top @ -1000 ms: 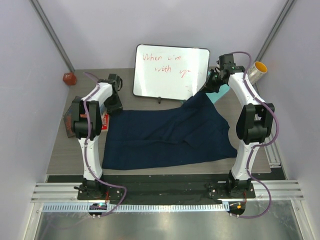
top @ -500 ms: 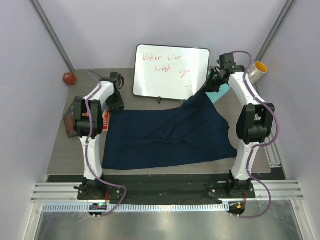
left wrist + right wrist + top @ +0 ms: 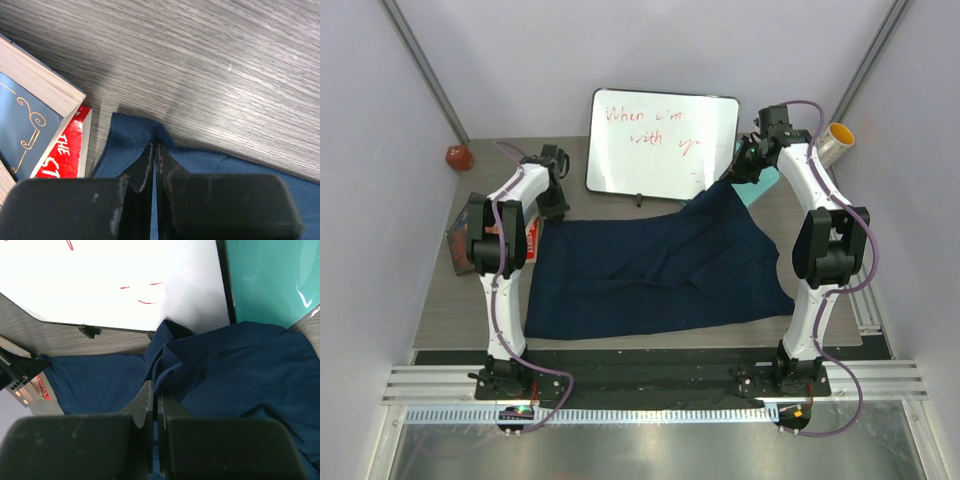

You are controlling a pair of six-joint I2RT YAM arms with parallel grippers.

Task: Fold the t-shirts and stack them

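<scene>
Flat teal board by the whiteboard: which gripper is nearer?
Right. The right gripper holds the dark navy fabric t-shirt beside the flat teal board; the left gripper grips its opposite corner, well away.

A t-shirt [image 3: 660, 270] lies spread across the middle of the table [image 3: 440, 310], just beyond the two arm bases. Behind it, at the back of the table, stands a whiteboard [image 3: 660, 140]. A flat board [image 3: 270, 280] lies just beside the whiteboard's right edge, with the t-shirt's far right part over its near edge. The right gripper [image 3: 154, 390] is at that far right corner, in front of the whiteboard's lower right corner. The left gripper [image 3: 155, 150] is at the far left corner. Just left of that corner, one book [image 3: 25, 120] lies on a lower book [image 3: 65, 150]. A block [image 3: 458, 157] sits in the rear left corner and a tube [image 3: 837, 140] in the rear right.
</scene>
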